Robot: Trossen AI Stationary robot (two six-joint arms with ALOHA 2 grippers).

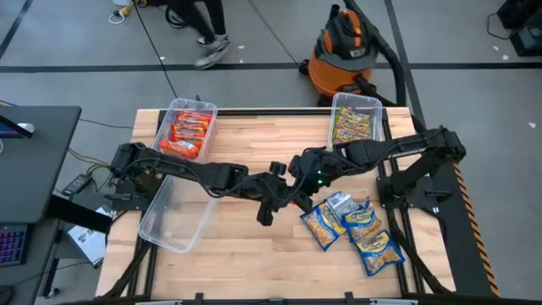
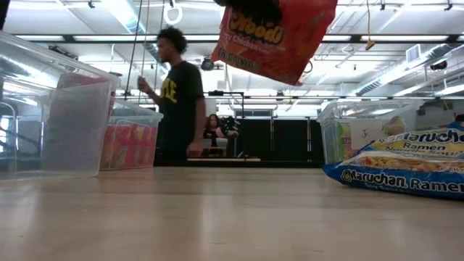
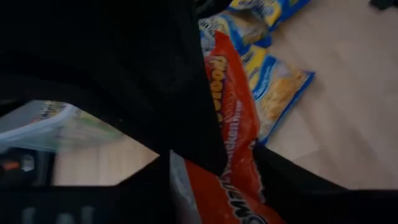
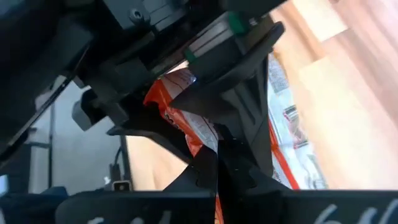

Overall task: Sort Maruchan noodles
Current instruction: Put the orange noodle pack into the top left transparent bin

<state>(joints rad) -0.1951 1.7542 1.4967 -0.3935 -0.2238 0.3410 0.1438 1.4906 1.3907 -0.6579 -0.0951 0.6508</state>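
Note:
An orange-red noodle packet (image 2: 275,36) hangs high above the table's middle, where both arms meet. My left gripper (image 1: 273,202) reaches in from the left and my right gripper (image 1: 296,185) from the right. The right one is shut and the left one is closing on this packet, which also shows in the left wrist view (image 3: 233,124) and the right wrist view (image 4: 177,109). Several blue-and-yellow packets (image 1: 356,229) lie flat on the table to the right. More orange packets lie in the far left bin (image 1: 186,127), and green-yellow ones in the far right bin (image 1: 354,123). My left gripper (image 3: 217,199) has the orange packet's upper part between its two fingers, which lie across the packet. The packet is lifted clear of the table. My right gripper (image 4: 217,180) pinches an edge of the same packet (image 4: 219,208); the left arm's gripper hides most of this contact.
An empty clear bin (image 1: 174,216) stands tilted at the near left, also seen in the low view (image 2: 51,109). Bare wood lies between it and the blue packets (image 2: 406,170). Beyond the table stand a person (image 2: 177,101) and an orange shop vacuum (image 1: 343,51).

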